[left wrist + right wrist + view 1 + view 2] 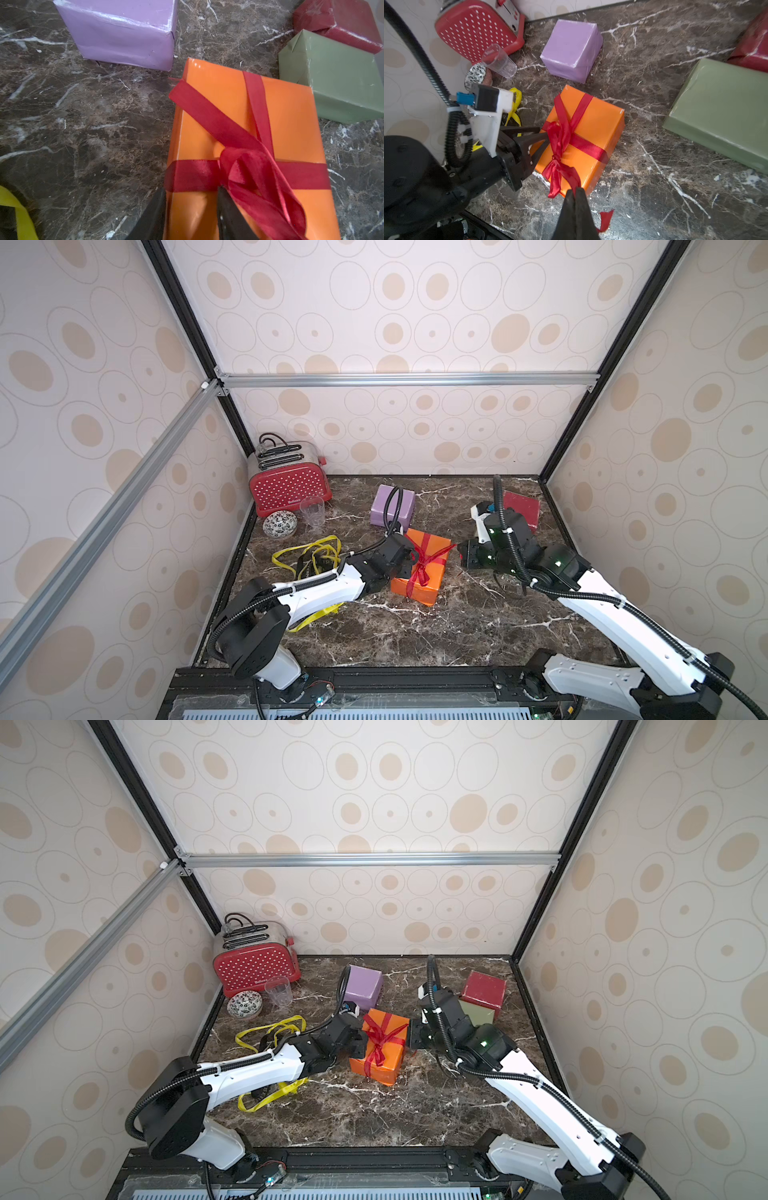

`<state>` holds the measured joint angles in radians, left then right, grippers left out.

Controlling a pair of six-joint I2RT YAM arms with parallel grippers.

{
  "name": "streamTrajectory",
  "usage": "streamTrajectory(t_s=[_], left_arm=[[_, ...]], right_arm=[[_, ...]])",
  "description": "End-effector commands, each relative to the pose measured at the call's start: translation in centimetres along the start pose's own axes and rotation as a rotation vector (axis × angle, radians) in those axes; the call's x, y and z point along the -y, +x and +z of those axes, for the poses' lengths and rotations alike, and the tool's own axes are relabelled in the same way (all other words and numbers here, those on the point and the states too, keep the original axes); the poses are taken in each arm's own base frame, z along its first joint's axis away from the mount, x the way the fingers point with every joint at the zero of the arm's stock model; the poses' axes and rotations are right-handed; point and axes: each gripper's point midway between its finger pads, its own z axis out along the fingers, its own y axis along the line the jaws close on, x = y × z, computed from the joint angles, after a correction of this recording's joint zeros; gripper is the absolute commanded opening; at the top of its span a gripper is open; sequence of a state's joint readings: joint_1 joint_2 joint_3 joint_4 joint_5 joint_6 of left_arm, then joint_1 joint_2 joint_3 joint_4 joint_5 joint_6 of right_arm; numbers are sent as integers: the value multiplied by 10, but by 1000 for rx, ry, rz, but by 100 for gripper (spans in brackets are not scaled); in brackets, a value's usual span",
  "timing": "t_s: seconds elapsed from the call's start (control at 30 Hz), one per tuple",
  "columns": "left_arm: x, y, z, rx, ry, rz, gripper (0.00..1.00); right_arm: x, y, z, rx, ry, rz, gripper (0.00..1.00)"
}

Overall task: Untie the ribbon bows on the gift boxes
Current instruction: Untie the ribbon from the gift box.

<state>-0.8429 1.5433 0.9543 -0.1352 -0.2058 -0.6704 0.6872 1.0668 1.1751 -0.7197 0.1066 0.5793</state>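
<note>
My two top views look down from high up front at the whole table (pixel 415 635); both wrist cams sit close, sharing the orange box (pixel 291 116).

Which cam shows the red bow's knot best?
Left wrist: the red bow is closest, but its knot isn't clear. Right wrist shows the knot best, the bow whole, one tail pinched in the right gripper. In both top views it's small.

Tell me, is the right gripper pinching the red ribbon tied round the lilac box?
No: the red ribbon is tied round the orange box, not the lilac box. The right gripper does pinch its tail; the right wrist view shows it.
</note>
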Motion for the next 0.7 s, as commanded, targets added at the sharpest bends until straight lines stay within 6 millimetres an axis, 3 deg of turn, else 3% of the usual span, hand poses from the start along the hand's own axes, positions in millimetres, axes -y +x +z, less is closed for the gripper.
streamTrajectory(t_s=[0.0,0.33,0.67], left_arm=[[-41,52,12,-173,-163,93,40],[-41,53,14,-180,-162,95,40],[-42,55,16,-187,-168,100,40]], right_arm=[[8,-17,-21,78,36,14,0],[32,-32,-64,214,112,30,0],[40,-47,-97,324,130,29,0]])
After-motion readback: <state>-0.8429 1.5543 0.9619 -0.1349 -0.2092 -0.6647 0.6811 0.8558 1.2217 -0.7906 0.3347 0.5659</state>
